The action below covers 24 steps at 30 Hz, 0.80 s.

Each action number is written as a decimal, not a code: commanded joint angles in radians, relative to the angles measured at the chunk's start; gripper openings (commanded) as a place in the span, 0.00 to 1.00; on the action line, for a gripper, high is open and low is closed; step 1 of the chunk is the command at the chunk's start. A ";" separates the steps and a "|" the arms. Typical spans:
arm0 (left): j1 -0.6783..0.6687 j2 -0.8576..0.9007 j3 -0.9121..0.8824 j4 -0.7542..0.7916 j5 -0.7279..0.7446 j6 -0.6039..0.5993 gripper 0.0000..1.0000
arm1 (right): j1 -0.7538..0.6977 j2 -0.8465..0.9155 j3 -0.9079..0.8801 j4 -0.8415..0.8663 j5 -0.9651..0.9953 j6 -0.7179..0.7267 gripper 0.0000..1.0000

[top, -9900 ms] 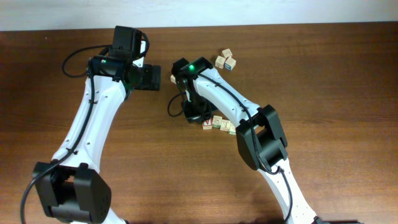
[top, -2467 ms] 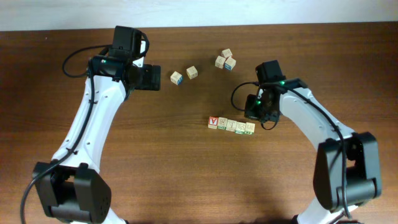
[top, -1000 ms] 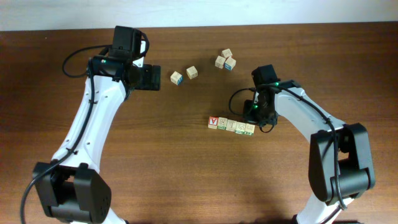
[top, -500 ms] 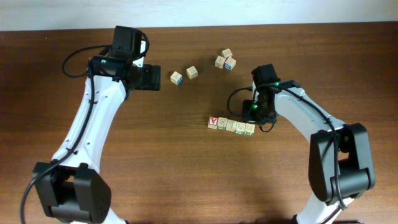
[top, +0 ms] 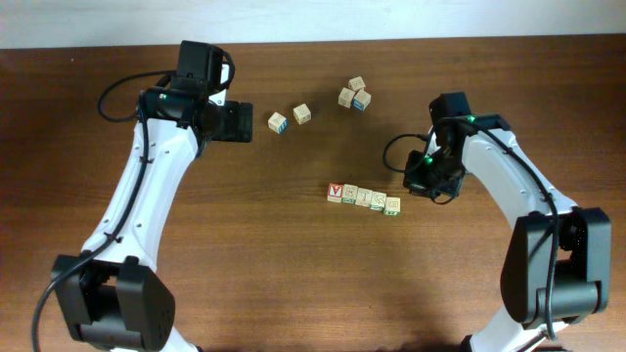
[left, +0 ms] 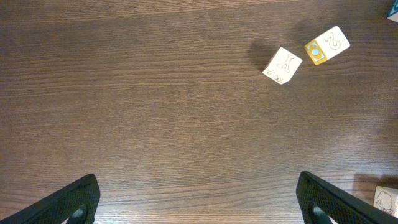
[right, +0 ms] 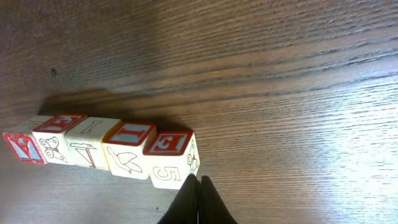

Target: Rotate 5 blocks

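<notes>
Sitting in one touching row, five blocks (top: 364,198)

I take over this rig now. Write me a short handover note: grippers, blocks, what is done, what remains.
Left gripper: open, empty, above bare brown wooden table, away from the row.
Right gripper: shut, holding nothing, tips raised off to the side of the end block.
Blocks: five pale wooden alphabet cubes lie touching in one row; the cube showing a red letter from above is at the opposite end.
Done: row formed; end block sits slightly out of line.
Left: probably more pushing to turn the row; how far is unclear.
</notes>
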 commanded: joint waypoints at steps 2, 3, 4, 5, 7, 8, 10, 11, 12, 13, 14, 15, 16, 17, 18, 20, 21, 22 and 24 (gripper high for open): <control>0.006 0.006 0.018 -0.002 -0.007 -0.016 0.99 | 0.018 -0.014 -0.053 -0.003 -0.024 0.012 0.04; 0.006 0.006 0.018 -0.001 -0.007 -0.016 0.99 | 0.023 -0.014 -0.068 -0.005 -0.028 0.011 0.04; 0.006 0.006 0.018 -0.002 -0.007 -0.016 0.99 | 0.029 -0.014 -0.079 -0.009 -0.031 0.011 0.04; 0.006 0.006 0.018 -0.002 -0.007 -0.017 0.99 | 0.037 -0.014 -0.087 -0.013 -0.032 0.011 0.04; 0.006 0.006 0.018 -0.002 -0.007 -0.016 0.99 | 0.060 -0.014 -0.101 -0.021 -0.034 0.011 0.04; 0.006 0.006 0.018 -0.002 -0.007 -0.017 0.99 | 0.071 -0.014 -0.106 -0.023 -0.034 0.011 0.04; 0.006 0.006 0.018 -0.002 -0.007 -0.017 0.99 | 0.092 -0.014 -0.114 -0.035 -0.033 0.011 0.04; 0.006 0.006 0.018 -0.002 -0.007 -0.016 0.99 | 0.102 -0.014 -0.119 -0.042 -0.033 0.011 0.04; 0.006 0.006 0.018 -0.002 -0.006 -0.016 0.99 | 0.113 -0.014 -0.121 -0.052 -0.033 0.011 0.04; 0.006 0.006 0.018 -0.002 -0.007 -0.016 0.99 | 0.120 -0.014 -0.124 -0.052 -0.032 0.011 0.04; 0.006 0.006 0.018 -0.002 -0.007 -0.016 0.99 | 0.129 -0.014 -0.128 -0.049 -0.021 0.012 0.04; 0.006 0.006 0.018 -0.002 -0.007 -0.016 0.99 | 0.134 -0.014 -0.132 -0.039 -0.014 0.012 0.04; 0.006 0.006 0.018 -0.002 -0.006 -0.016 0.99 | 0.136 -0.014 -0.135 -0.025 -0.014 0.011 0.04; 0.006 0.006 0.018 -0.002 -0.007 -0.017 0.99 | 0.136 -0.014 -0.137 -0.011 -0.011 0.011 0.04; 0.006 0.006 0.018 -0.002 -0.006 -0.017 0.99 | 0.136 -0.014 -0.140 0.011 0.005 0.011 0.04; 0.006 0.006 0.018 -0.002 -0.007 -0.017 0.99 | 0.136 -0.011 -0.140 0.040 0.019 0.011 0.04; 0.006 0.006 0.018 -0.002 -0.007 -0.016 0.99 | 0.136 -0.008 -0.140 0.059 0.021 0.011 0.04; 0.006 0.006 0.018 -0.002 -0.006 -0.016 0.99 | 0.136 -0.003 -0.140 0.071 0.022 0.011 0.04; 0.006 0.006 0.018 -0.002 -0.007 -0.016 0.99 | 0.136 0.003 -0.140 0.085 0.023 0.008 0.04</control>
